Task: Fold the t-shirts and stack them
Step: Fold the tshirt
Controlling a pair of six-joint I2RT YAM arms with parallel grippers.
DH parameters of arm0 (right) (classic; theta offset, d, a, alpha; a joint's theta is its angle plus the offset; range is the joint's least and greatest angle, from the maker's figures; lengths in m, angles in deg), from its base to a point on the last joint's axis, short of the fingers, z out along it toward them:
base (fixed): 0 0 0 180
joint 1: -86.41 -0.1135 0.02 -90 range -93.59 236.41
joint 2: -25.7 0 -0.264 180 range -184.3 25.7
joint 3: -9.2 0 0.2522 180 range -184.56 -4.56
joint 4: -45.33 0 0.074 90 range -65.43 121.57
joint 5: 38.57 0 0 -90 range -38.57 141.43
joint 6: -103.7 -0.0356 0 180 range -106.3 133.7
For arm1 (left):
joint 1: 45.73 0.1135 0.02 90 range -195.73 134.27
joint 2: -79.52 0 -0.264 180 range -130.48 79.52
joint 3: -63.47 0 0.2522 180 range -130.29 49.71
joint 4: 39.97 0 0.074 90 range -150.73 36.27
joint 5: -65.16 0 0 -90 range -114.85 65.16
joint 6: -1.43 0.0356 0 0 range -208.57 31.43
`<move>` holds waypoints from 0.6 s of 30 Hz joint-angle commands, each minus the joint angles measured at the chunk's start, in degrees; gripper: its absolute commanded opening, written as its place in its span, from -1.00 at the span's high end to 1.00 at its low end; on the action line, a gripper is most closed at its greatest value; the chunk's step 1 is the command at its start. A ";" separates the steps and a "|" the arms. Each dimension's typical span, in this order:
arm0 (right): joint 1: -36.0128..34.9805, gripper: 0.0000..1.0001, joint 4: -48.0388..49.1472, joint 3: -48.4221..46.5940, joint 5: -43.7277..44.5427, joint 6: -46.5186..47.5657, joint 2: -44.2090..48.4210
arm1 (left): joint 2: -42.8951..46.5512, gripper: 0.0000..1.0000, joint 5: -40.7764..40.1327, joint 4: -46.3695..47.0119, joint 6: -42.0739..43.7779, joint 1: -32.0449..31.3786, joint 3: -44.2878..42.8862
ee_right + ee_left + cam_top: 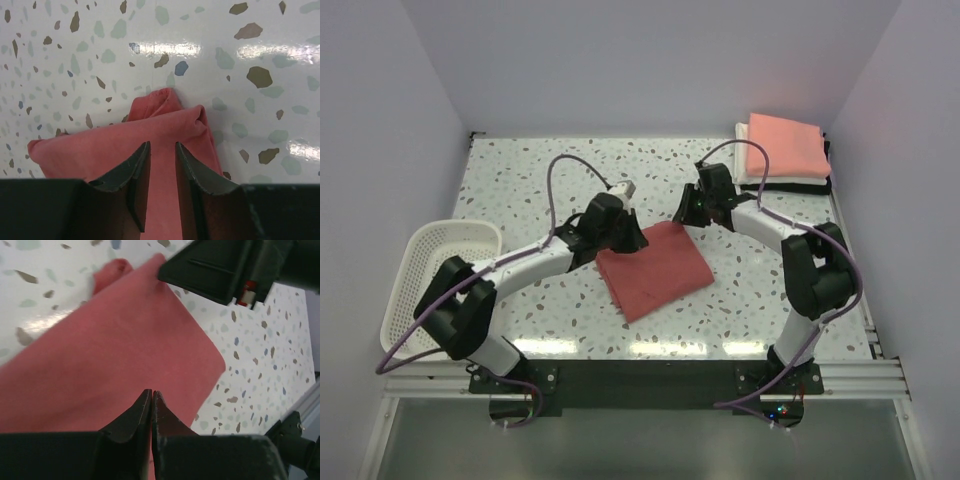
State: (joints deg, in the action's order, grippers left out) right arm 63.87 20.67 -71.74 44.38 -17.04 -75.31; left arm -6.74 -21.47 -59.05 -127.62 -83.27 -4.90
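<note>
A dusty brick-red t-shirt (653,268) lies folded into a rough rectangle on the speckled table's middle. My left gripper (623,232) is at the shirt's far left edge. In the left wrist view the left gripper (151,391) has its jaws shut tight just over the red cloth (115,355), with nothing visibly pinched. My right gripper (692,208) is at the shirt's far corner. In the right wrist view the right gripper (162,146) has its jaws a little apart over the bunched corner of the shirt (165,112). A salmon-pink folded shirt (785,143) tops a white and black stack at the back right.
A white plastic mesh basket (415,250) stands at the table's left edge beside the left arm. The right gripper's black body (235,267) shows at the top of the left wrist view. White walls enclose the table on three sides.
</note>
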 commanded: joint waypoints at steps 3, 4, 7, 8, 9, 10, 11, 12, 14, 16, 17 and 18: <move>-0.13 0.42 5.18 -3.48 -6.31 -1.34 -5.15 | -7.60 0.87 9.19 14.36 -1.56 -4.90 1.26; -0.13 0.42 4.75 -4.10 -6.14 -1.34 -5.94 | -9.78 0.88 9.19 15.85 -1.38 -5.43 1.09; -0.04 0.43 3.17 -7.08 -5.78 -0.90 -9.55 | -13.39 0.92 9.46 16.57 -1.56 -7.02 1.26; -0.04 0.43 2.90 -8.31 -5.78 -0.90 -10.51 | -14.11 0.92 9.11 16.66 -1.65 -7.98 1.52; -0.04 0.44 2.29 -8.84 -5.52 -0.81 -11.91 | -14.55 0.93 8.76 16.75 -1.99 -8.34 1.78; -0.04 0.44 1.93 -9.37 -5.35 -0.81 -12.62 | -15.25 0.93 8.49 16.83 -2.17 -8.86 2.48; -0.04 0.44 1.76 -10.16 -5.17 -0.81 -13.15 | -15.52 0.94 8.31 16.84 -2.43 -9.65 2.93; -0.04 0.44 1.41 -10.60 -5.08 -0.81 -14.20 | -15.52 0.94 7.88 17.18 -2.70 -10.09 3.45; 0.05 0.43 0.35 -11.92 -5.08 -0.81 -14.91 | -15.69 0.95 7.44 17.27 -2.96 -11.06 5.03; 0.05 0.42 -0.35 -12.54 -5.08 -0.72 -15.88 | -15.96 0.96 7.08 17.36 -3.40 -11.41 6.44; 0.13 0.42 -0.88 -13.24 -4.64 -0.72 -16.06 | -16.05 0.97 7.08 17.36 -3.58 -11.59 6.79; -0.04 0.41 -1.49 -13.50 -4.55 -0.55 -16.15 | -15.96 0.97 7.00 17.45 -3.75 -11.68 7.32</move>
State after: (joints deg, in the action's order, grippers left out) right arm 63.85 19.93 -82.01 39.24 -17.78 -90.64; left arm -22.70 -14.76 -42.92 -130.07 -93.83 0.24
